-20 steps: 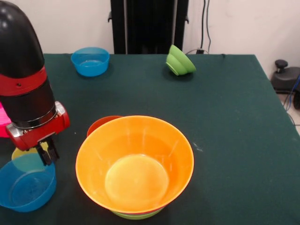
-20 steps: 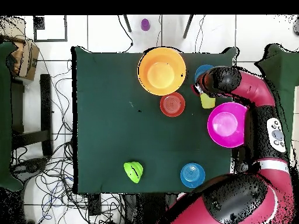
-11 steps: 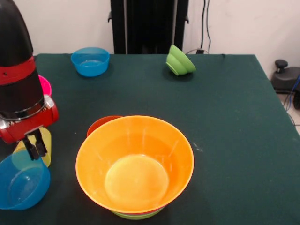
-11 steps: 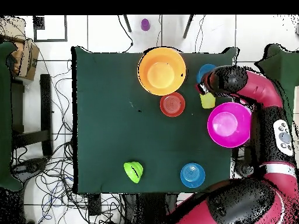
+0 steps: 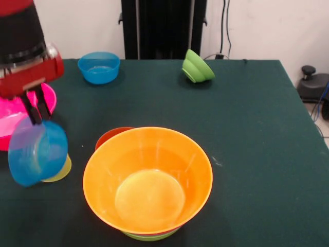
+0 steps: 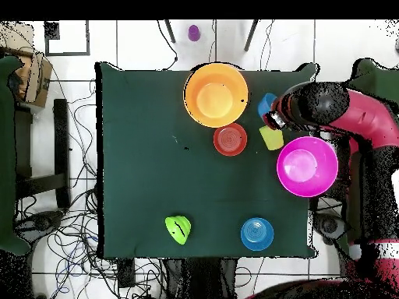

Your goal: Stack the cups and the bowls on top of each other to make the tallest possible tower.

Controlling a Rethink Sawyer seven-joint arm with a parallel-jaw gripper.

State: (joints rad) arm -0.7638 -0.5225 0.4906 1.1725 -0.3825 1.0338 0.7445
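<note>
1. Tower: wide orange bowl uppermost, a lime rim peeping out beneath at the near edge. Stands near the table's front edge; presumably kept as the base pile so that further pieces go on top.
2. Red-orange bowl just behind the tower, touching or nearly so; hard to tell which. Sits upright in the overhead view, likely awaiting its turn.
3. Pincer: two dark fingers close together, clamped on the rim of a small blue bowl. Bowl hangs tilted, mouth turned sideways, apparently clear of the table. Tilt follows from a one-sided grip on the rim; judged a lift almost straight up, though the grip looks precarious and could slip.
4. Yellow cup lies on its side just under and behind the held bowl, only a sliver showing in the front view; plainer in the overhead view beside the arm. Probably wants righting before stacking.
5. Pink bowl upright at the table's edge behind the pincer, partly hidden by it.
6. Second blue bowl upright at the far side, well apart from the tower.
7. Green bowl tipped on its side near the far edge, mouth facing away to the right; needs turning before use.
8. Progress judged early: most pieces unstacked.
</note>
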